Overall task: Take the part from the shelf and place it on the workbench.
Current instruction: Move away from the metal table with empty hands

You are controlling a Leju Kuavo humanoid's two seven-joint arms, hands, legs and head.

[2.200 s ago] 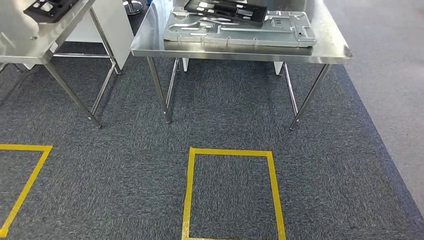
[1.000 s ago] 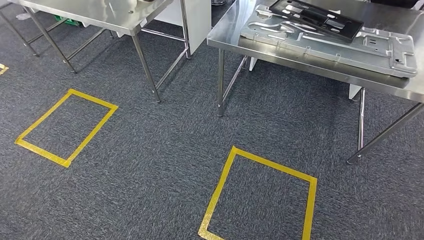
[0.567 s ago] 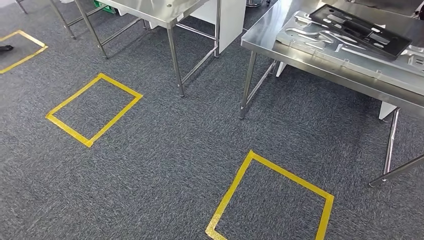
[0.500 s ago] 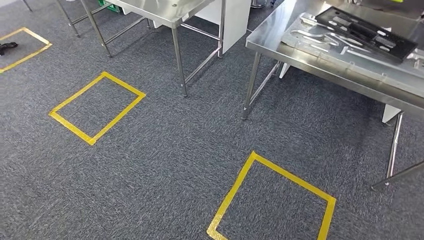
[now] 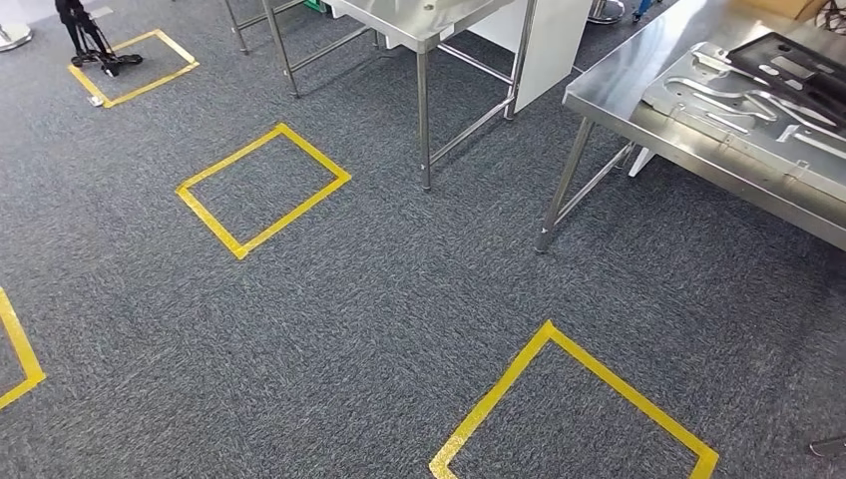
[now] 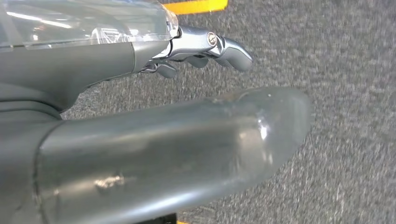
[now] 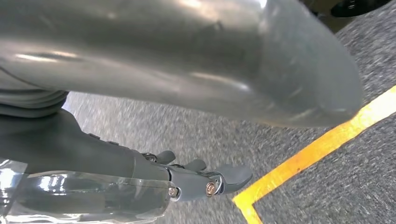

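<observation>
A steel workbench [image 5: 638,95] stands at the right of the head view. On it lies a silver stamped plate [image 5: 718,105] with a black frame-like part [image 5: 798,75] on top. In the left wrist view my left hand [image 6: 154,135] hangs above grey carpet, fingers [image 6: 224,44] stretched out apart from the thumb, holding nothing. My right hand [image 7: 187,60] hangs the same way in the right wrist view, its fingers [image 7: 210,182] extended over a yellow tape corner, nothing in them.
A second steel table [image 5: 429,15] stands at the top middle, with a white panel [image 5: 544,45] behind it. Yellow tape squares mark the carpet: one close by [image 5: 491,394], one further left [image 5: 294,217]. A black wheeled stand [image 5: 90,40] sits in a far square.
The whole picture has swung: the camera turned left, so the workbench slid to the right edge and more tape squares and the black stand came into sight on the left.
</observation>
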